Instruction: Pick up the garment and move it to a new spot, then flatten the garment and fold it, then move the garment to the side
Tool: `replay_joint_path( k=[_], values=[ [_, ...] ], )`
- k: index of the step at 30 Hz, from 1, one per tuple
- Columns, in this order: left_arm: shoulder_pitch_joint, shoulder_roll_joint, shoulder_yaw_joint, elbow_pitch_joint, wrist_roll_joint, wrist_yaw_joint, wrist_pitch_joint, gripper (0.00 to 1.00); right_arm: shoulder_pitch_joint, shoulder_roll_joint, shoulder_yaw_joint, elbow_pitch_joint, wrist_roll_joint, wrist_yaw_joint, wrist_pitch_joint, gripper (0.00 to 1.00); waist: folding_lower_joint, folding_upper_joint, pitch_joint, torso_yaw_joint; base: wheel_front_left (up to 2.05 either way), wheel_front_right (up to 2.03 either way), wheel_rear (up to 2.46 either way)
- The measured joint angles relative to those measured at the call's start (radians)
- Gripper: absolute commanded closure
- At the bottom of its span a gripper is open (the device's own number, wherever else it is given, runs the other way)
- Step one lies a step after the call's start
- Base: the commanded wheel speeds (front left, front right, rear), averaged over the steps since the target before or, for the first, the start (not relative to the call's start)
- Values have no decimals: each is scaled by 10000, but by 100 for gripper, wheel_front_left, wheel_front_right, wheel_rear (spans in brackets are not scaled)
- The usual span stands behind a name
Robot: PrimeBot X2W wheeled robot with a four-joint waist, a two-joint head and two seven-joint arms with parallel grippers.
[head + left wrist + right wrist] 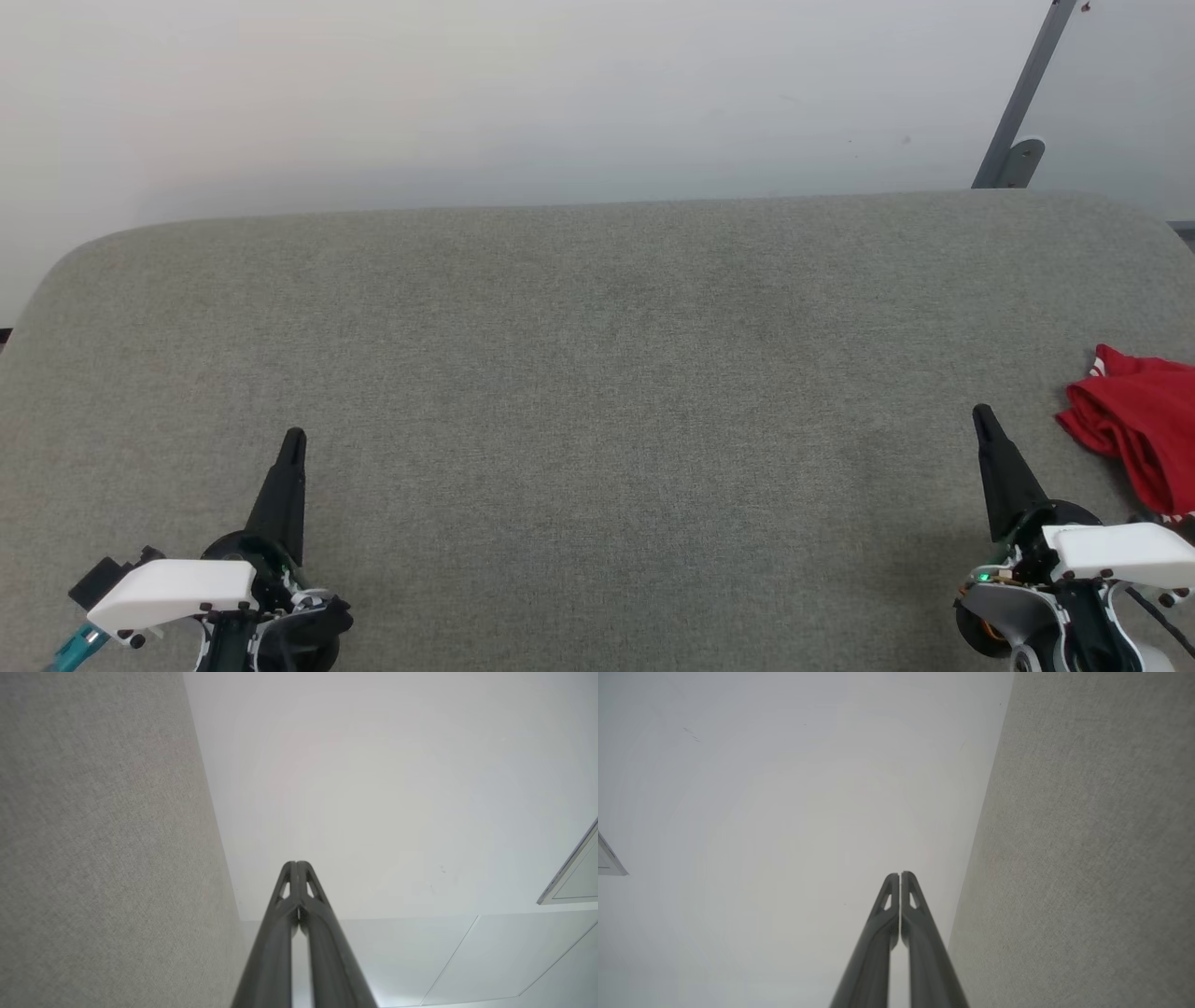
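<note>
The garment [1134, 425] is a crumpled red heap at the right edge of the head view, partly cut off by the frame, with a bit of striped trim at its top and bottom. It lies on the grey fabric table [597, 392]. My right gripper [982, 415] is shut and empty, a short way left of the garment and not touching it. My left gripper [294, 437] is shut and empty at the lower left, far from the garment. The left wrist view shows the left gripper [296, 863] with fingertips together; the right gripper [900, 874] looks the same in the right wrist view.
A white wall stands behind the table's far edge [597, 203]. A grey metal bracket [1018, 121] leans at the upper right. The table's corners are rounded. Both wrist views look along the table surface [93, 858] toward the wall.
</note>
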Motion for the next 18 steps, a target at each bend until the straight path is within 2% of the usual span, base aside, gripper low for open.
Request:
replay_joint_path(
  k=[18],
  values=[
    [0,-17,27,0,19,0,6,100,0,0,2,0,0,0,0,100,0,0,0,0,0,0,0]
  ],
)
